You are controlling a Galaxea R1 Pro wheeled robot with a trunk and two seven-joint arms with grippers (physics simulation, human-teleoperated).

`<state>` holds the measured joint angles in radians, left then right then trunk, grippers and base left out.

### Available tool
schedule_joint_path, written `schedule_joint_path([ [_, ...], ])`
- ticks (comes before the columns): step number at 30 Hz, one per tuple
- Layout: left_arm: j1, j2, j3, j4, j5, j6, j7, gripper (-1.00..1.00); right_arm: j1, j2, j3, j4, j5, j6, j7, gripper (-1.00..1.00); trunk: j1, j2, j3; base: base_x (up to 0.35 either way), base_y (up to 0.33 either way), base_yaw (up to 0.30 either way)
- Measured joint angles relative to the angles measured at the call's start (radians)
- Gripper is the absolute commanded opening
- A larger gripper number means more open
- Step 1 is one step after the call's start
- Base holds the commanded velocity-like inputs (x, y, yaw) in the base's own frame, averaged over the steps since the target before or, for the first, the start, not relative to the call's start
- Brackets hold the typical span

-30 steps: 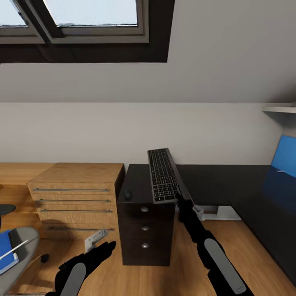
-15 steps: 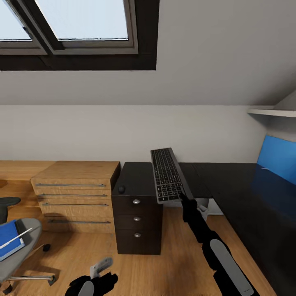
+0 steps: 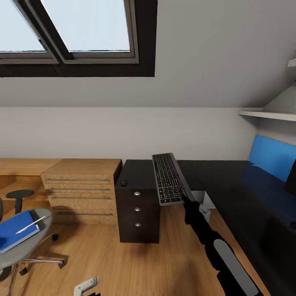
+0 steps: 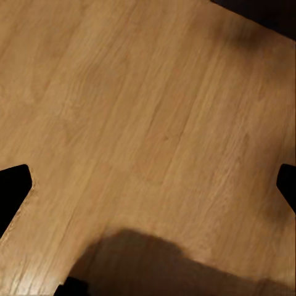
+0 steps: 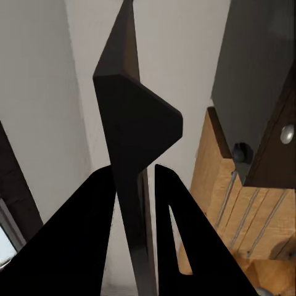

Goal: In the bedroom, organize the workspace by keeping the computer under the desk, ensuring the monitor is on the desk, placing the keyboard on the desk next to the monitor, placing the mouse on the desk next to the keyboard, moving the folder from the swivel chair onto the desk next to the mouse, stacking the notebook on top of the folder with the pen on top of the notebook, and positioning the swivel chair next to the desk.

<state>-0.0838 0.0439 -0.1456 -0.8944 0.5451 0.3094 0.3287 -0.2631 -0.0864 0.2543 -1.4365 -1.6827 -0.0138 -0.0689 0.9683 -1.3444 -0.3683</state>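
Observation:
My right gripper (image 3: pixel 183 200) is shut on the near end of the keyboard (image 3: pixel 167 178), holding it tilted in the air above the edge of the black desk (image 3: pixel 224 176). In the right wrist view the keyboard (image 5: pixel 132 142) stands edge-on between the fingers (image 5: pixel 98 234). The mouse (image 3: pixel 123 183) lies on the desk top above the drawers (image 3: pixel 137 209). At lower left the swivel chair (image 3: pixel 28 246) carries the blue folder (image 3: pixel 14 231) with the white pen (image 3: pixel 31 225) on top. My left gripper (image 4: pixel 148 185) is open over bare wooden floor. Notebook and computer are out of view.
A light wooden dresser (image 3: pixel 82 185) stands against the wall left of the drawer unit. A blue wall panel (image 3: pixel 271 156) and a shelf (image 3: pixel 267 113) sit above the desk's right wing. Skylight windows (image 3: pixel 82 28) are overhead. Open floor lies between chair and desk.
The head view has shifted, bringing more of the chair and the desk's right side in. My left arm has dropped out of the bottom of the picture. The keyboard stays held.

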Motion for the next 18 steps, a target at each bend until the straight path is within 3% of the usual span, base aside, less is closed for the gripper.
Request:
schedule_joint_path([
  [2, 0.000, -0.003, -0.001, 0.032, -0.017, -0.045, -0.002, 1.00, 0.000, -0.001, 0.000, 0.000, -0.023, -0.001, 0.001, -1.00, -0.008, 0.014, 0.006, -0.323, -0.103, 0.000],
  [3, 0.000, -0.017, -0.042, 0.097, -0.039, -0.192, 0.000, 1.00, 0.000, -0.019, 0.000, 0.001, -0.041, 0.002, 0.002, -1.00, -0.012, 0.021, 0.009, -0.300, -0.206, 0.000],
  [4, 0.000, -0.020, -0.054, 0.101, -0.042, -0.206, 0.001, 1.00, 0.000, -0.025, 0.001, 0.004, -0.042, 0.002, 0.003, -1.00, -0.015, 0.028, 0.013, -0.300, -0.207, 0.000],
  [18, 0.000, -0.020, -0.059, 0.104, -0.042, -0.211, 0.001, 1.00, 0.000, -0.024, 0.000, 0.005, -0.041, -0.003, 0.003, -1.00, -0.069, 0.126, 0.056, -0.295, -0.218, 0.000],
])
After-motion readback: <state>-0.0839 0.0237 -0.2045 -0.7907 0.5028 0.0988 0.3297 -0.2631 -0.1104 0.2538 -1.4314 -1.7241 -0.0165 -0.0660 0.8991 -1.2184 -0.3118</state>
